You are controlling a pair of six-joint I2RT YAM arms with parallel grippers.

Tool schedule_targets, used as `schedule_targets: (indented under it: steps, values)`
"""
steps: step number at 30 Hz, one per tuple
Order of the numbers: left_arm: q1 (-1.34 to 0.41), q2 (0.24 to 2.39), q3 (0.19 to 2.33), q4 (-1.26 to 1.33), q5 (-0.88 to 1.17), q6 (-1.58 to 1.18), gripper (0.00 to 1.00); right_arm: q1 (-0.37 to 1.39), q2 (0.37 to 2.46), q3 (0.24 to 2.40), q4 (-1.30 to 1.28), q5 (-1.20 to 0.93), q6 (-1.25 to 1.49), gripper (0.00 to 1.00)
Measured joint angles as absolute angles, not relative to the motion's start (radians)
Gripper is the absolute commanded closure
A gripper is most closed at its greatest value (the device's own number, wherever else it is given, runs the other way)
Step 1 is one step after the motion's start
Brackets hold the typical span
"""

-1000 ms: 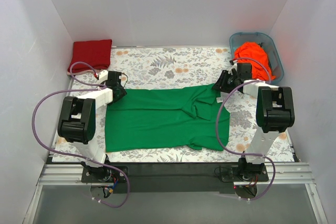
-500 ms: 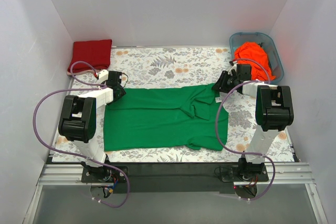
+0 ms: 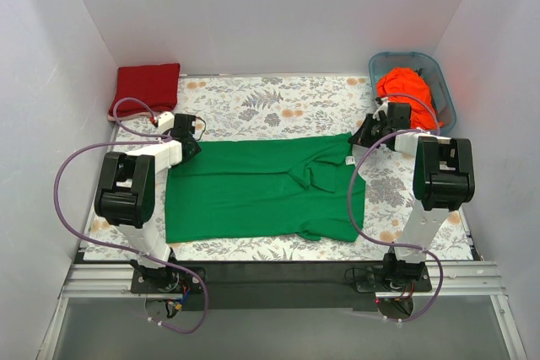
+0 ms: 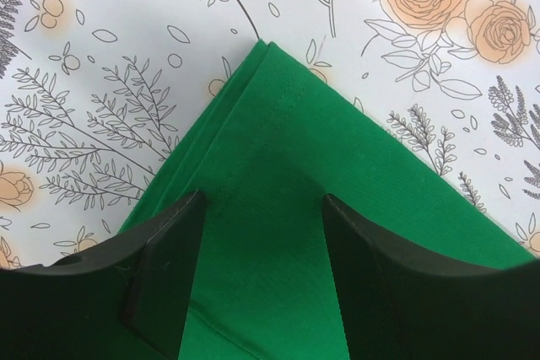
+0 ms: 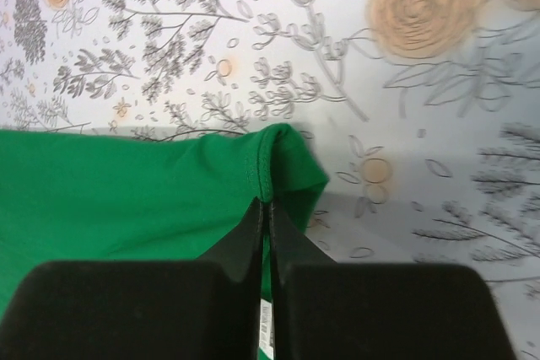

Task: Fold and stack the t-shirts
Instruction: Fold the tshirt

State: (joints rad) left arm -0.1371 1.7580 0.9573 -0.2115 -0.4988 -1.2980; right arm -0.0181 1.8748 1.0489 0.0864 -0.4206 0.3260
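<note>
The flowered worktop (image 3: 278,103) lies under both sets of fingers. Most of its middle is taken by the green shirt (image 3: 253,196), which runs from the left fingers (image 4: 263,208) across to the right fingers (image 5: 265,212) and reaches back toward the arm bases. It lies mostly flat, but it is bunched into creases on the near side of the right fingers. Beyond the right fingers stands the blue-grey tub (image 3: 447,94), with the orange shirt (image 3: 405,90) heaped inside it. Beyond the left fingers, well apart from them at the far corner, the red shirt (image 3: 148,86) lies already folded into a square. The left fingers are spread wide over the shirt's far corner, one to each side, with cloth showing between them and nothing gripped. The right fingers are clenched on the far hem at the opposite end, the edge puckering up into their tips. A small white label (image 3: 351,160) shows on the cloth just behind them. This looks like the laying-out step for the green shirt, with the fold itself not yet begun and the orange shirt not yet started. The next move probably needs the left fingers to pinch their corner. Both ends could then be carried together toward the near edge, keeping the cloth taut so the creases do not get folded in.
</note>
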Motion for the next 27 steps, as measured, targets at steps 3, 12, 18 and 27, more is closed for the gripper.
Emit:
schedule_targets:
  steps: [3,12,18,27]
  values:
    - [-0.130,1.761,0.963,-0.219,-0.498,-1.306,0.44,-0.056,1.875,1.049,0.086,-0.420,0.320,0.99]
    - [-0.123,1.774,0.987,-0.248,-0.498,-1.324,0.42,-0.076,1.911,1.112,0.082,-0.448,0.311,0.99]
    - [-0.123,1.779,0.993,-0.252,-0.499,-1.324,0.41,-0.077,1.953,1.143,0.084,-0.496,0.313,0.82]
    - [-0.113,1.782,0.995,-0.254,-0.511,-1.320,0.41,-0.086,1.971,1.192,0.090,-0.524,0.324,0.76]
